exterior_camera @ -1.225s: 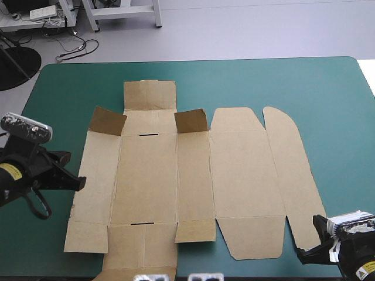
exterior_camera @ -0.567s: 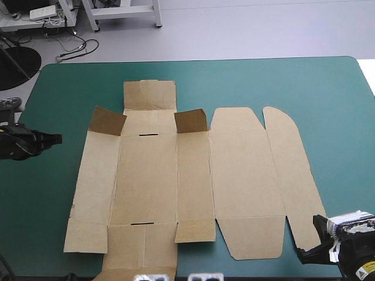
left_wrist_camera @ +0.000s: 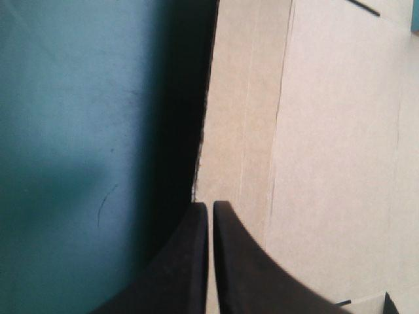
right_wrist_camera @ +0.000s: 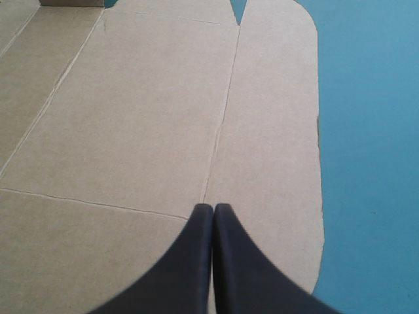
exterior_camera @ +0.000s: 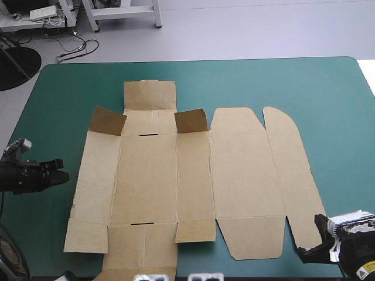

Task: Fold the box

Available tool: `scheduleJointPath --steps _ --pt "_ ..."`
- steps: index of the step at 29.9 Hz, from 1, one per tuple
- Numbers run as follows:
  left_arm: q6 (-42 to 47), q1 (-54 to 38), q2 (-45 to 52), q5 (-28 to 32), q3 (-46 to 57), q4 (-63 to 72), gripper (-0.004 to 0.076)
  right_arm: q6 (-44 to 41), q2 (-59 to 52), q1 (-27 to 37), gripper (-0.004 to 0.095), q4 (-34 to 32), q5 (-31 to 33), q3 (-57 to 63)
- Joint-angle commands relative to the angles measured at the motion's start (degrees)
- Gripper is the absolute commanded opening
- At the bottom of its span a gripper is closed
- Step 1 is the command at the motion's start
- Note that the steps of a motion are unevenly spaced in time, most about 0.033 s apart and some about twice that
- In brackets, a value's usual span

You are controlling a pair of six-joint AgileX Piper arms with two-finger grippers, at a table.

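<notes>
Table (exterior_camera: 328, 88): teal-green. The box (exterior_camera: 193, 175) lies mostly flat at its middle. Left gripper (exterior_camera: 60, 174), fingers together, sits just off the box's left edge; right gripper (exterior_camera: 306, 253), fingers together, sits at its near right corner. Likely best: slip under the left edge and lift that wall along its crease.

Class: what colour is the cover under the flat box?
The cover is teal-green, clearest in the high view.

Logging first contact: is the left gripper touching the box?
Apart. The high view shows a strip of teal-green cover between the left gripper and the left edge of the box.
</notes>
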State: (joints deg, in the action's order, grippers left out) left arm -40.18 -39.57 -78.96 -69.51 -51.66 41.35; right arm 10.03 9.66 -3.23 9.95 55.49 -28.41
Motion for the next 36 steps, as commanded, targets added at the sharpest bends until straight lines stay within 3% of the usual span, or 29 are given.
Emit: scheduleJointPath --steps 1,5,7,9,14,16,32,36 --pt "-2.4 1.7 1.6 -4.8 -0.1 2.6 0.0015 0.2 0.8 0.0 -0.0015 0.2 -4.0 -1.7" --pt "-2.4 3.6 1.6 -4.8 -0.1 0.9 0.0020 0.2 0.8 0.0 -0.0015 0.2 -4.0 -1.7" --pt "-1.9 4.7 1.6 -4.8 -0.1 -2.6 0.0060 0.2 0.8 0.0 -0.0015 0.2 -4.0 -1.7" --pt "-0.4 6.0 1.6 -4.8 -0.1 -5.3 0.0127 0.2 0.8 0.0 -0.0015 0.2 -4.0 -1.7" --pt "0.6 7.1 1.6 -4.8 0.0 -5.9 0.0405 0.2 0.8 0.0 -0.0015 0.2 -4.0 -1.7" --pt "1.8 7.1 1.6 -4.8 0.4 -5.4 0.0452 0.2 0.8 0.0 -0.0015 0.2 -4.0 -1.7" --pt "2.4 7.1 1.5 -0.8 6.6 -0.8 0.0450 0.2 0.8 0.0 -0.0015 0.2 -4.0 -1.7" --pt "1.8 7.1 1.5 -0.7 7.6 0.7 0.0412 0.2 0.8 0.0 -0.0015 0.2 -4.0 -1.7"
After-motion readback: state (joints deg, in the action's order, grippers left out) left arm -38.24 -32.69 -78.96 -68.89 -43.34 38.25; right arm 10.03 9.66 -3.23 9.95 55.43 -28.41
